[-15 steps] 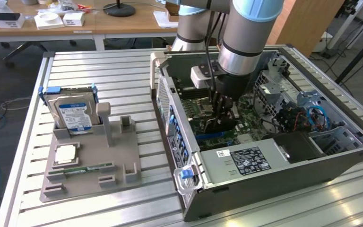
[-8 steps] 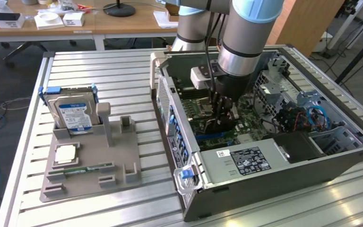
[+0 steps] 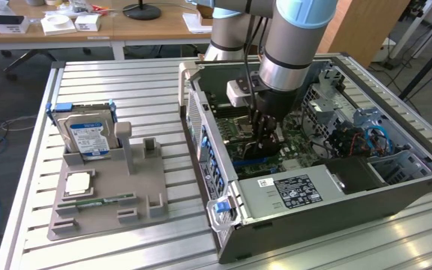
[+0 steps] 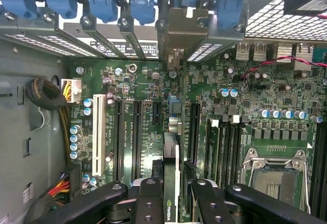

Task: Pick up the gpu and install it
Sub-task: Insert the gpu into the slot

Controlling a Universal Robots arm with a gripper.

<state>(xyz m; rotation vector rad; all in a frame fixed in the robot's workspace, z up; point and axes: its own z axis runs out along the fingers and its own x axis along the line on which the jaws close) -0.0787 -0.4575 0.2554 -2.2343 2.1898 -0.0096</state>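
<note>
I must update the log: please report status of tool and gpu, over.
Status: tool shut on gpu. Card upright inside case, over motherboard slots. No obstruction seen beside it.

On the slatted aluminium surface (image 3: 126,84), the open dark-grey metal computer case (image 3: 314,225) lies on its side toward the exterior view's right. The flat grey plastic fixture tray (image 3: 99,218) sits just beside it, toward the left. On the tray, the silver rectangular hard drive (image 3: 88,132) stands upright at the far end, with the narrow green memory stick (image 3: 96,200) lying nearer. Inside the case, the black metal hand (image 4: 171,198) grips the thin black flat gpu (image 4: 171,155) edge-on over the green motherboard (image 4: 255,96), between its long slots.
</note>
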